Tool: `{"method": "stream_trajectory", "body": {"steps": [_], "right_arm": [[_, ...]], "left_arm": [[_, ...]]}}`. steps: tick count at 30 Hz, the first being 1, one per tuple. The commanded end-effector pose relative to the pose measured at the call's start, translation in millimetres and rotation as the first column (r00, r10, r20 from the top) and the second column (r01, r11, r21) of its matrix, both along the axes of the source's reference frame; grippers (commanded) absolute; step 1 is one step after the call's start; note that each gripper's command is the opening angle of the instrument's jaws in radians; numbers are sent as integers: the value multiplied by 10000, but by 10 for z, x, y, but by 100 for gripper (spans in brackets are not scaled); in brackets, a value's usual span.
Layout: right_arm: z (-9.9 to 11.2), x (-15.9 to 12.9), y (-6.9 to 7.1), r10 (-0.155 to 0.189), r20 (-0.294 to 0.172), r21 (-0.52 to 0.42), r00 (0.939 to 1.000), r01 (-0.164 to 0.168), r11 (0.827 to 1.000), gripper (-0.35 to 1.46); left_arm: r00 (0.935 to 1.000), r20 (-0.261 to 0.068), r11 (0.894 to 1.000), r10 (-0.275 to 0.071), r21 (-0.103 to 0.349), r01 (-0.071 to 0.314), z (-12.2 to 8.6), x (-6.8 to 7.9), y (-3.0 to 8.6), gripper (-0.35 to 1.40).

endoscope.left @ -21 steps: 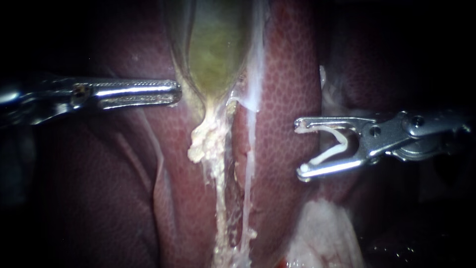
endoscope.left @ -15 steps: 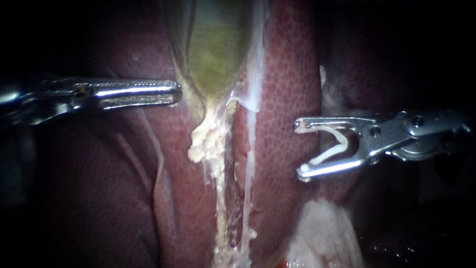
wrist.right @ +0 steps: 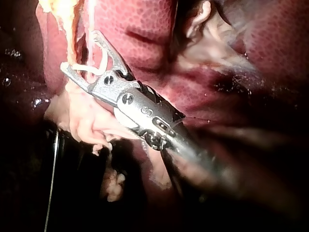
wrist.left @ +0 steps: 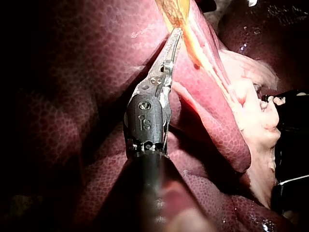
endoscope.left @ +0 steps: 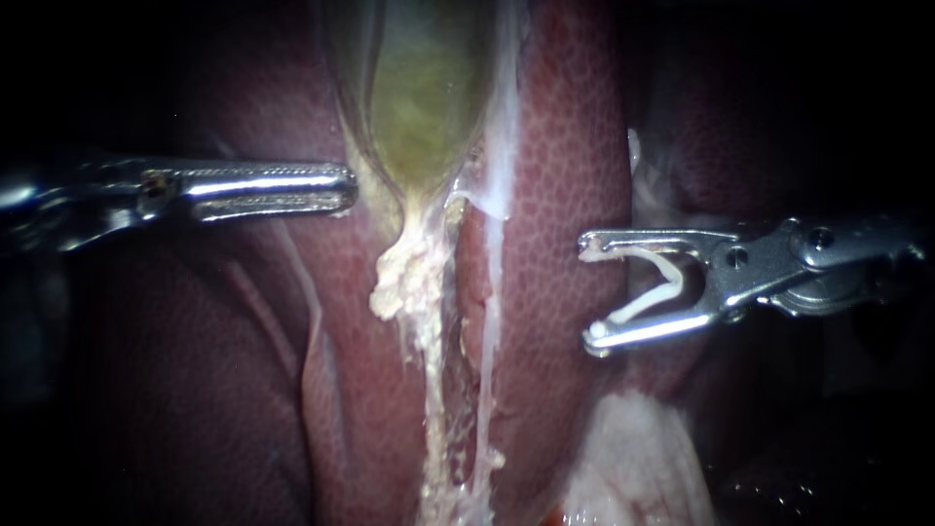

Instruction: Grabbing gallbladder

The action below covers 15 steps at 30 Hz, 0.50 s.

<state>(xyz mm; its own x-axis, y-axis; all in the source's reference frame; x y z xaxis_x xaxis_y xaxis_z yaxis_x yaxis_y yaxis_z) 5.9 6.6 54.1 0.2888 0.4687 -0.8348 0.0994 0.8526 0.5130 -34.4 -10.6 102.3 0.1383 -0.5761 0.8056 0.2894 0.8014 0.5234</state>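
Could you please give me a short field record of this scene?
Left instrument: tip at the edge of the gallbladder
Right instrument: apart from the gallbladder, over the liver
Right jaws: wide apart, a white clip seated between them, touching both
Gallbladder: greenish, lying between folds of liver
Grasp on gallbladder: cannot be confirmed

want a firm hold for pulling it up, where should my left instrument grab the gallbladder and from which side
Probably the lower left edge of the gallbladder, just above where the green sac tapers to a point: there the wall is a thin rim, not the taut rounded body. Come in level from the left, where the left instrument lies.
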Motion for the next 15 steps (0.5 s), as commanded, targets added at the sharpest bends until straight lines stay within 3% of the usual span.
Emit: {"method": "stream_trajectory", "body": {"steps": [1, 6, 11, 15], "right_arm": [[0, -1, 0, -2, -1, 0, 10000, 2, 10000, 58], [0, -1, 0, -4, -2, 0, 10000, 4, 10000, 58], [1, -1, 0, 0, 1, 0, 10000, 0, 10000, 58], [1, -1, 0, 0, 1, -1, 10000, 0, 10000, 58]], "left_arm": [[10000, -14, 10000, -20, -13, 20, -1, 2, -2, 0], [10000, -22, 9998, 82, -205, -83, -7, 11, -11, 29], [9999, -18, 9997, 102, -229, -103, -11, 13, -18, 32], [10000, -44, 9996, 87, -283, -88, -8, 5, -25, 32]]}}
